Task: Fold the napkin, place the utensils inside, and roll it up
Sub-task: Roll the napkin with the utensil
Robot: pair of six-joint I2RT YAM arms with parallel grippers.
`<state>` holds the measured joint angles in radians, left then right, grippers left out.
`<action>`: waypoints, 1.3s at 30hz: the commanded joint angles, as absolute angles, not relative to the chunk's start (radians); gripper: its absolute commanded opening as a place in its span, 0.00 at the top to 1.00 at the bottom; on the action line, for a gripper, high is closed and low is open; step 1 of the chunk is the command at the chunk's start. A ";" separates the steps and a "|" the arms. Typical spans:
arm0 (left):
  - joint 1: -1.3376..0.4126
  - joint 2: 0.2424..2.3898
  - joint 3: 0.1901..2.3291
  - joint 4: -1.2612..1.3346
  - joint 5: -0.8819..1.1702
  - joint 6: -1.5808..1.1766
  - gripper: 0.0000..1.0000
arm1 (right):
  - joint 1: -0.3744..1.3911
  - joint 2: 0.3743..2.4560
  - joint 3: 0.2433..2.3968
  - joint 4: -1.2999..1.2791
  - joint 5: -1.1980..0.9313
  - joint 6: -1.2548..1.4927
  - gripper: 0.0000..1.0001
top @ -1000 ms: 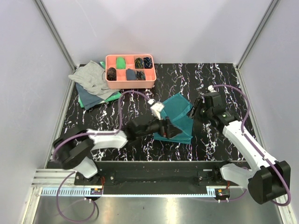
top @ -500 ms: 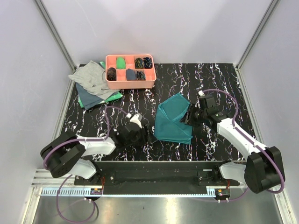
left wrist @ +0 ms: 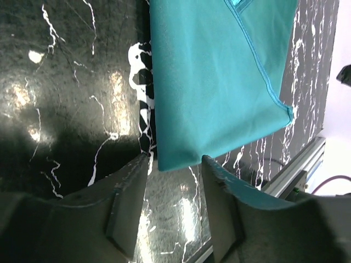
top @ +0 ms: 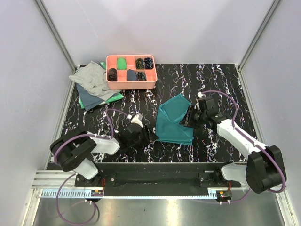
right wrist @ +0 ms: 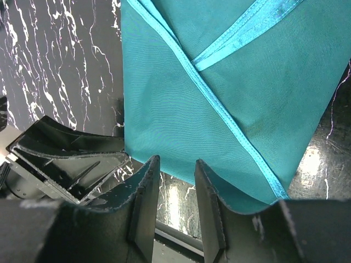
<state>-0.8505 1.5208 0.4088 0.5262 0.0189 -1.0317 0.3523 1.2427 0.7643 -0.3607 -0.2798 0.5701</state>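
Observation:
The teal napkin (top: 173, 121) lies folded on the black marbled table; a flap with a shiny hem crosses its top. It fills part of the left wrist view (left wrist: 219, 71) and of the right wrist view (right wrist: 208, 98). My left gripper (top: 150, 137) is low at the napkin's left near corner, open, with that corner just beyond its fingertips (left wrist: 174, 163). My right gripper (top: 189, 118) is at the napkin's right edge, open and empty (right wrist: 176, 167). My left gripper also shows in the right wrist view (right wrist: 66, 161). The orange fork and teal spoon are not in view.
A salmon tray (top: 153, 79) with compartments holding dark and green items stands at the back. A pile of cloths lies to its left, a light grey cloth (top: 91, 79) on top of dark and green ones (top: 99, 100). Aluminium frame rails run along the table's sides.
My left gripper has pulled back off the napkin to its left near corner. My right gripper has come down and closer to the napkin's right edge. The napkin lies flatter.

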 commanded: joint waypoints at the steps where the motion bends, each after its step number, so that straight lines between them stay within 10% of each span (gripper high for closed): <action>1: -0.845 1.555 0.407 0.561 0.012 -1.040 0.54 | 0.364 1.244 0.769 -0.324 -0.290 0.548 0.60; 17: -0.830 1.626 0.414 0.643 0.032 -1.040 0.71 | 0.580 1.264 0.798 -0.322 -0.140 0.400 0.60; 25: -0.756 1.585 0.393 0.663 0.133 -1.077 1.00 | 0.779 1.269 0.795 -0.301 0.055 0.284 0.59; 39: -0.657 1.487 0.449 0.502 0.353 -1.042 1.00 | 1.121 1.511 0.905 -0.198 0.449 0.147 0.43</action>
<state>-0.6758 1.5387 0.4114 0.5259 0.2794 -1.0691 1.0481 1.4441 0.8406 -0.2649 0.2745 0.2024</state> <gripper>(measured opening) 0.012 0.559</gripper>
